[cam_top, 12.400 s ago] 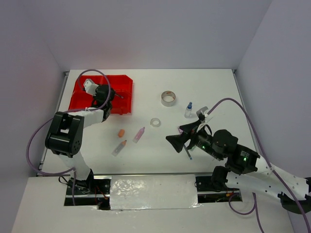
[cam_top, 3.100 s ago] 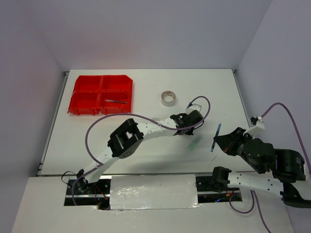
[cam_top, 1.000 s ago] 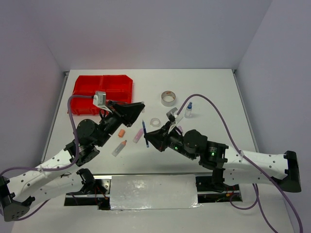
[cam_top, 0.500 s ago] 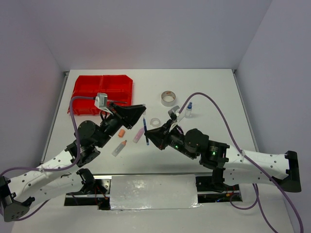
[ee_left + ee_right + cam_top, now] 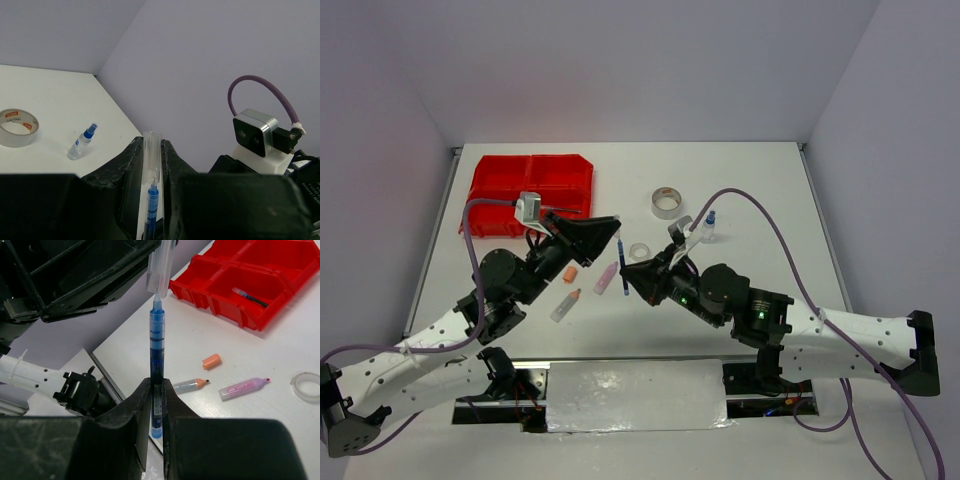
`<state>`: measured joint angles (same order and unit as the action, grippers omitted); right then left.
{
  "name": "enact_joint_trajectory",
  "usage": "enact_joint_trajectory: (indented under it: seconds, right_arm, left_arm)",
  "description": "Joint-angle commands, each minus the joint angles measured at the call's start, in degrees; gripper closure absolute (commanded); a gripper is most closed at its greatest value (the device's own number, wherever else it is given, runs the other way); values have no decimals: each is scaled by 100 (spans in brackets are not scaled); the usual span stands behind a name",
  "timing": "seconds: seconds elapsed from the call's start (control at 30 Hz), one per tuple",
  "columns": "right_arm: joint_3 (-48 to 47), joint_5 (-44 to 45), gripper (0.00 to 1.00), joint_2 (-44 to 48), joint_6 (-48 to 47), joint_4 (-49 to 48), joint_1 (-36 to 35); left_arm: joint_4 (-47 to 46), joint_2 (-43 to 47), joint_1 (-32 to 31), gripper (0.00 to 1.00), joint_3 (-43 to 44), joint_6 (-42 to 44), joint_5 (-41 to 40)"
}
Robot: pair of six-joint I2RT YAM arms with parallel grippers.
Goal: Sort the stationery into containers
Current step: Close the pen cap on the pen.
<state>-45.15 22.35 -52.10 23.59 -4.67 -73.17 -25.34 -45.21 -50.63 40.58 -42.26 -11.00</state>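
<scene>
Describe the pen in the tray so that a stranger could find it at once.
Start at the red tray in the far left corner of the table. Its near right compartment holds a thin dark pen, lying flat. Unlike the blue pen held upright in the air, it rests inside the tray.

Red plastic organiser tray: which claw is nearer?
Left. Left claw, gripping a clear cap, is just right of the tray; right claw, gripping a blue pen, lies farther.

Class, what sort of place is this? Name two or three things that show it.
Probably a robotics lab test cell: white table boxed by plain walls, a left arm and right arm mounted at its near edge, stationery staged near a red tray.
</scene>
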Motion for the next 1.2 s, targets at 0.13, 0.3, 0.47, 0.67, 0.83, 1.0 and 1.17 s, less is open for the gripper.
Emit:
enact_joint_trajectory:
  seconds: [0.13,0.3,0.47,0.67,0.83,1.0,1.17]
  right_arm:
    - [-328,121,100,-11,-30,-61,-40]
    - [-346,147,100,-2,-13,-43,-49]
    - [-346,217,100,15,5,-78,-49]
    - [-469,349,100,-72,-13,-61,-49]
    - [-565,402,100,-64,-48,-87,-40]
    - [-539,542,100,6,-65,-271,-49]
    - [-706,631,100,-46,-486,-333,-40]
  left_arm:
    - [-419,74,18,90,-41,-10,90]
    - [-471,56,18,90,-94,-19,98]
    - [-515,48,18,90,-155,-63,116]
    - [-568,118,18,89,-278,-291,63]
    - [-463,162,18,89,-287,-467,2]
    - [-463,188,18,89,-357,-617,-7]
    - [63,153,18,85,-112,-626,-86]
